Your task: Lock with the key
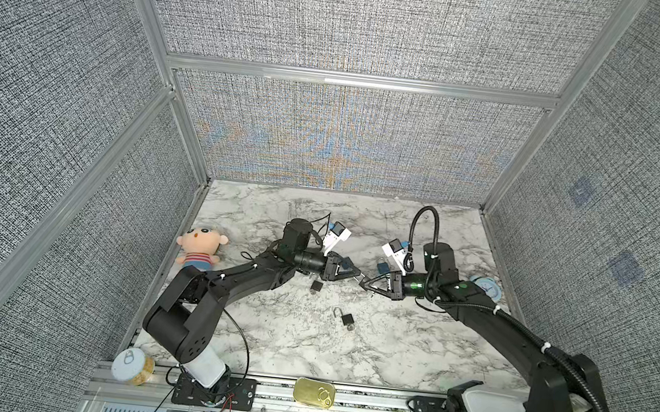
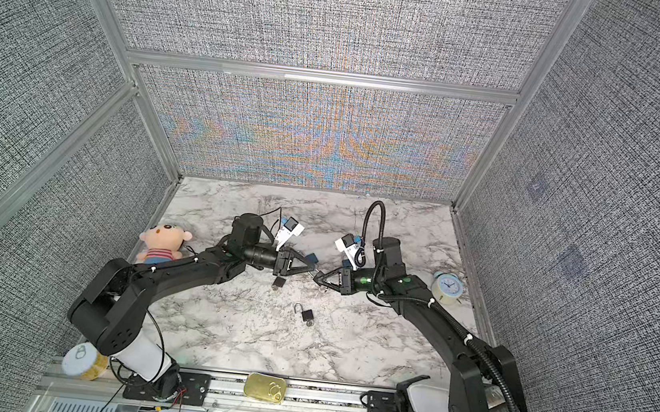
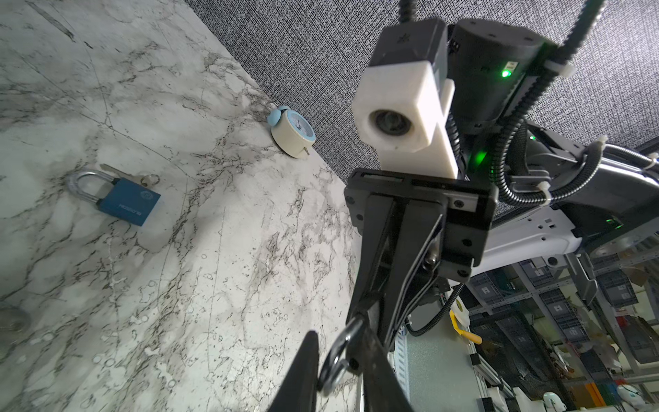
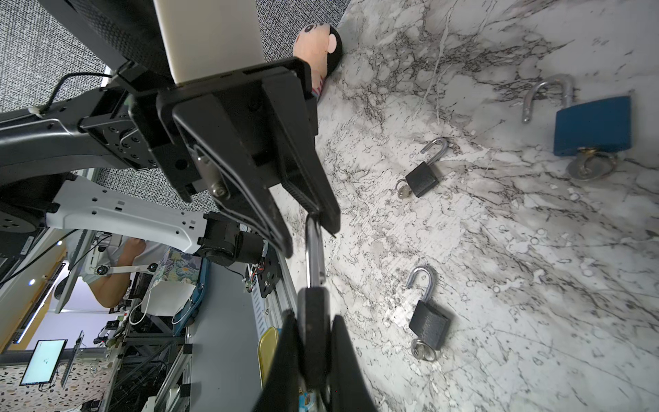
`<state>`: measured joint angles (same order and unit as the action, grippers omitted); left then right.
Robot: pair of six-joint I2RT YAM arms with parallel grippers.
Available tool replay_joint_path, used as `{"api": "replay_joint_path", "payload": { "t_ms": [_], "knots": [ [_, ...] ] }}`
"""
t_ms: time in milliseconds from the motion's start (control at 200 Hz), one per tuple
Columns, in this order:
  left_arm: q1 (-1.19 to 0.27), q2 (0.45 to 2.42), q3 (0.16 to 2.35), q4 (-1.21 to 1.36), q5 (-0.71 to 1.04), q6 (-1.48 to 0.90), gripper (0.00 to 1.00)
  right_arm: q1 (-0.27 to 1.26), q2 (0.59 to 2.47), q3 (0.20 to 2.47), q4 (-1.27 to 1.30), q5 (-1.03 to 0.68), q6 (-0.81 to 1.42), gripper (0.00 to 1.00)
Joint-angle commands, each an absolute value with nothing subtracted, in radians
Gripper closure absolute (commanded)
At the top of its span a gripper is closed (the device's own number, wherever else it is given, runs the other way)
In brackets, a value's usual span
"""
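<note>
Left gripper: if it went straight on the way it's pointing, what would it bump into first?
The small black padlock pinched in the right gripper. Its shackle sits between the fingers of the left gripper, though whether they touch it is unclear.

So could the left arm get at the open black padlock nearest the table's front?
Probably, yes: nothing lies between the left gripper and that black padlock. First it must back off the shackle of the held padlock in the right gripper.
</note>
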<state>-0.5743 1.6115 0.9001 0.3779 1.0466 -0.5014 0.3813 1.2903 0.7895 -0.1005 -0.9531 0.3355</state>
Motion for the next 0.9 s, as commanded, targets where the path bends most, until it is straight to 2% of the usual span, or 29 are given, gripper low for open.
{"api": "replay_joint_path", "payload": {
  "t_ms": [0,470,515,615,895],
  "knots": [
    [-0.574,1.604,0.901,0.382,1.048,-0.482,0.76,0.381,1.29,0.795,-0.08,-0.962,0.339,1.0],
    [-0.573,1.607,0.909,0.362,1.034,-0.472,0.85,0.379,1.284,0.795,-0.079,-0.958,0.342,1.0],
    [-0.574,1.609,0.909,0.361,1.03,-0.472,0.88,0.379,1.283,0.795,-0.078,-0.959,0.345,1.0],
    [-0.574,1.612,0.909,0.358,1.026,-0.471,1.0,0.379,1.277,0.795,-0.073,-0.968,0.351,1.0],
    [-0.574,1.608,0.907,0.357,1.024,-0.474,1.0,0.373,1.25,0.788,-0.037,-1.015,0.386,1.0]
  ]
}}
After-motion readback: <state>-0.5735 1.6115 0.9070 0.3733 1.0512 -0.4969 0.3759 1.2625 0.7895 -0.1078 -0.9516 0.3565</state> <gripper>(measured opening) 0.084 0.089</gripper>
